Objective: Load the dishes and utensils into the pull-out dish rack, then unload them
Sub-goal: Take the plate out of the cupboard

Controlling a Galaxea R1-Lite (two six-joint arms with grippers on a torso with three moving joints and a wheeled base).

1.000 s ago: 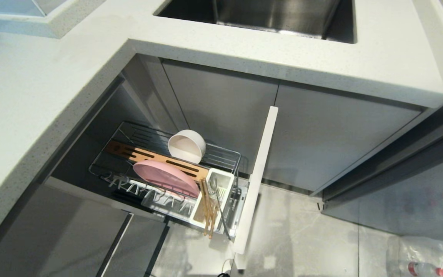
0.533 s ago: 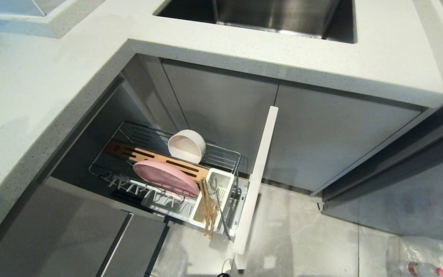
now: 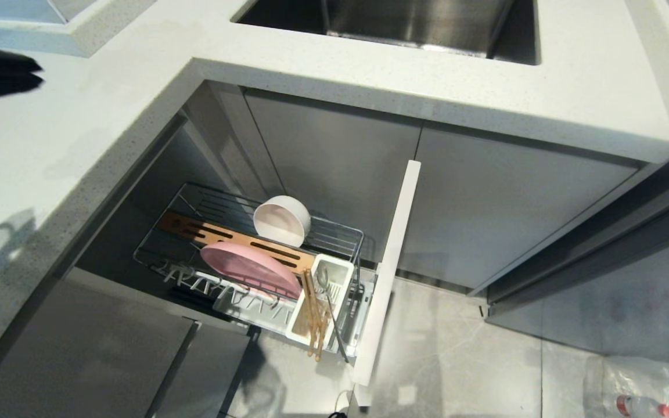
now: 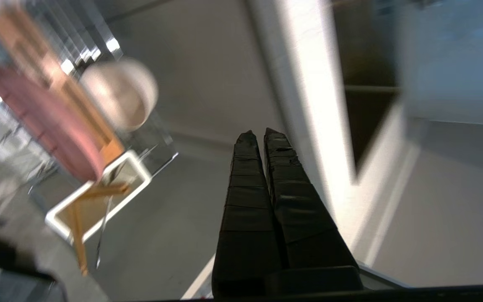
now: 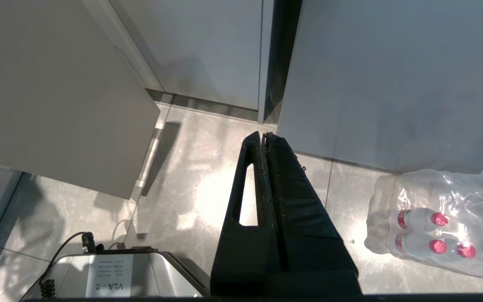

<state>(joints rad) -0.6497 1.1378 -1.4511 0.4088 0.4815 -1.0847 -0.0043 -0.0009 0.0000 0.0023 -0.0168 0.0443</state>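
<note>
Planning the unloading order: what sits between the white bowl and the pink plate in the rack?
In the head view, the brown slotted wooden strip runs between the bowl and the plate.

Head view: high, looking steeply down past the counter (image 3: 67, 151) onto the pull-out dish rack (image 3: 334, 235). Left wrist view: lower, closer, tilted, sharing that rack (image 4: 99, 46). Right wrist view: aimed down at floor (image 5: 208, 184) and water bottles (image 5: 438, 226), likewise at the head view's corner (image 3: 648, 386).
</note>
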